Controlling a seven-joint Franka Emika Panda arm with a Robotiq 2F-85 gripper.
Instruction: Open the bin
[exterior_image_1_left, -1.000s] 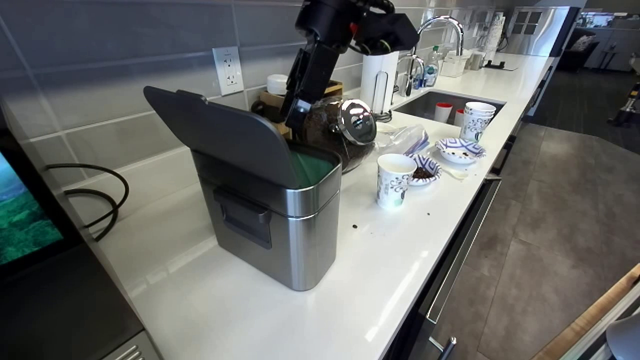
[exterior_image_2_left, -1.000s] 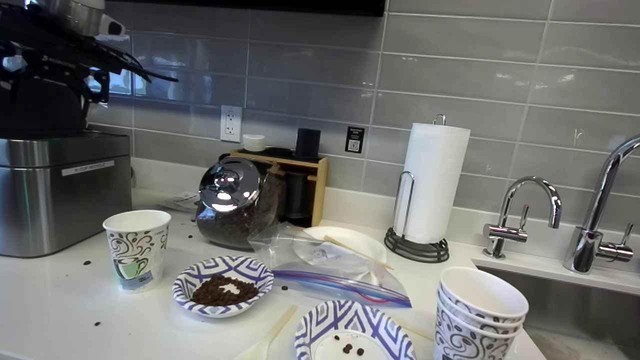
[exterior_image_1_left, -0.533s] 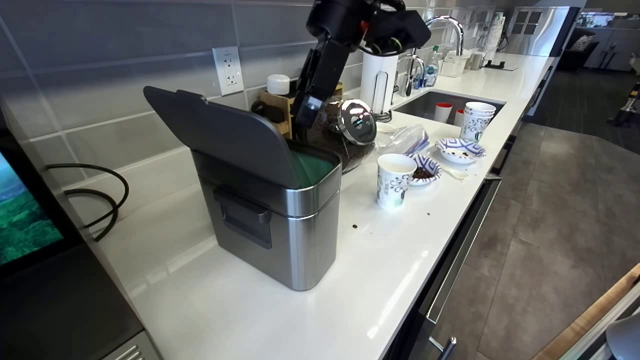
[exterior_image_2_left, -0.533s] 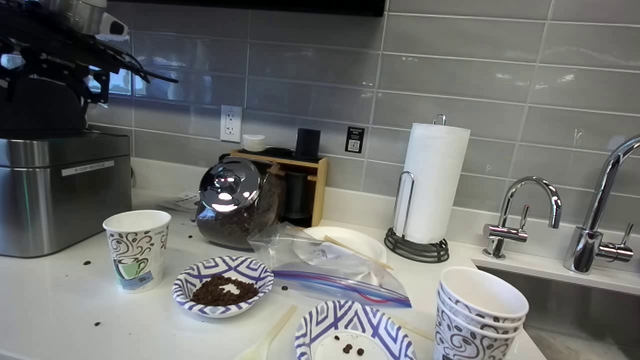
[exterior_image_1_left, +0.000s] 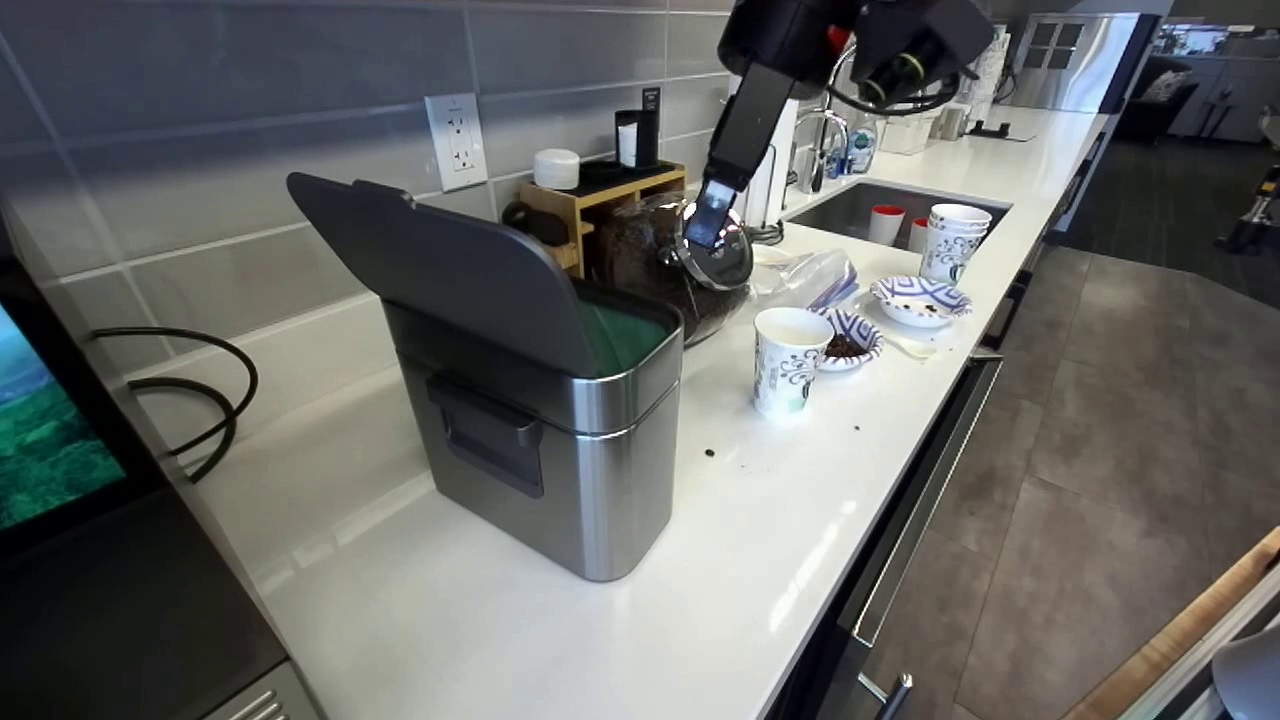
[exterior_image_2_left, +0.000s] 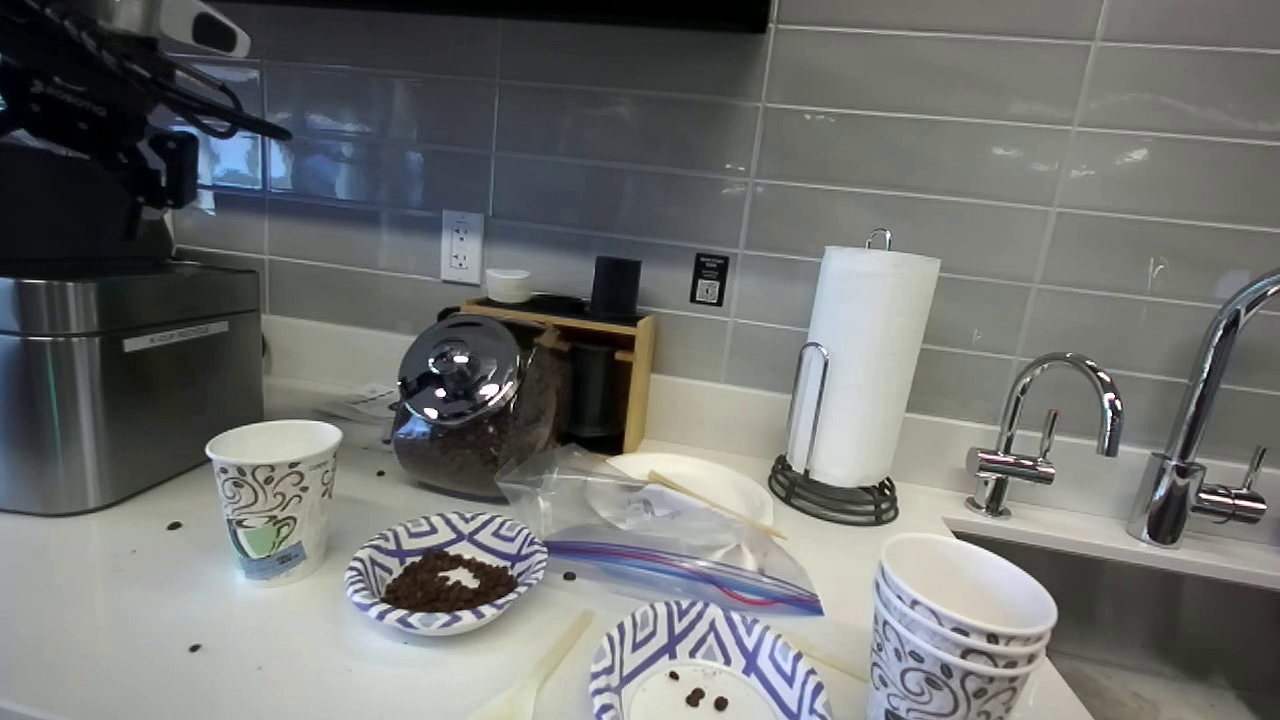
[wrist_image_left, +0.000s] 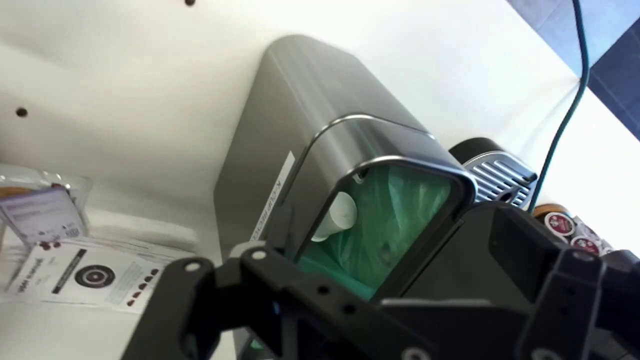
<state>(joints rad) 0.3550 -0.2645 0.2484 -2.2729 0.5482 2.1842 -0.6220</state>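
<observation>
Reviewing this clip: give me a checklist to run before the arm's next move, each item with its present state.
1. Bin open: ok, lid raised.
2. Gripper off the lid: ok, gap visible in an exterior view.
3. Gripper apart from the jar: ok, gap visible in an exterior view.
4. Paper cup upright: ok in both exterior views.
5. Gripper open or shut: open.
6. Counter free of loose bits: not ok, dark specks lie on it.

Holding the wrist (exterior_image_2_left: 182, 22) at a downward slant.
Showing jaws set wide apart in the wrist view, pointing dark fingers (exterior_image_1_left: 752, 122) downward in an exterior view.
</observation>
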